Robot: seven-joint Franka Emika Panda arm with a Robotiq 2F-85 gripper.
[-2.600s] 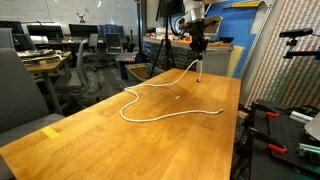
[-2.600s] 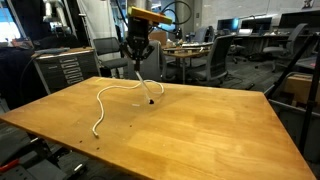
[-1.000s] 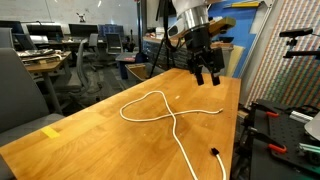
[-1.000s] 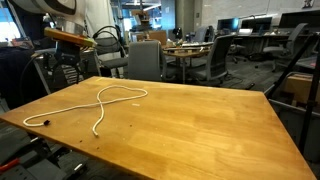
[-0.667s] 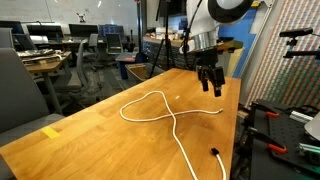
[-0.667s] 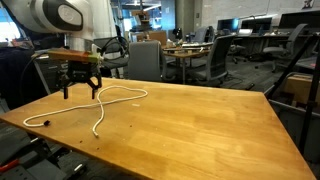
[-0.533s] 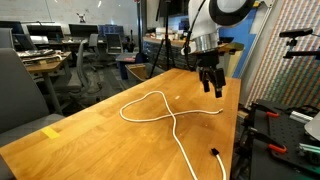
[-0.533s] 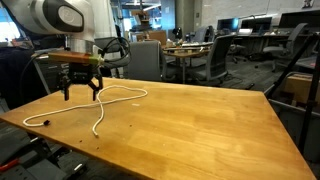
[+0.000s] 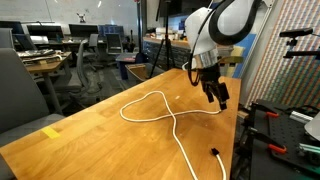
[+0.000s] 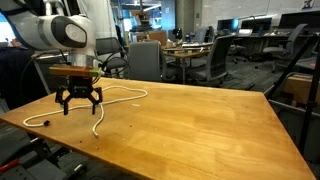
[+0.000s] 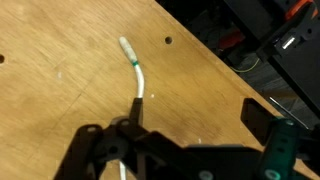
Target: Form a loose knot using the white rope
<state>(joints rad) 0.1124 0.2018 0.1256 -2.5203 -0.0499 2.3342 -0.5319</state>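
Hovering low over the wooden table (image 10: pixel 200 120), your gripper (image 10: pixel 79 103) points down at a slant with its jaws spread wide and nothing between them. In both exterior views it sits near one edge of the tabletop, well away from the middle.

The white rope (image 9: pixel 171 115) lies flat on the wood. It forms one open, loose loop, and its strands cross once at the base of the loop. From that crossing a short tail runs toward the table edge and ends just below the gripper in an exterior view (image 9: pixel 217 96). The longer tail runs away across the wood toward the near side.

In the wrist view, one rope end (image 11: pixel 123 44) rests on bare wood ahead of the fingers. The strand curves back and passes beneath the gripper. The fingertips do not touch the rope.
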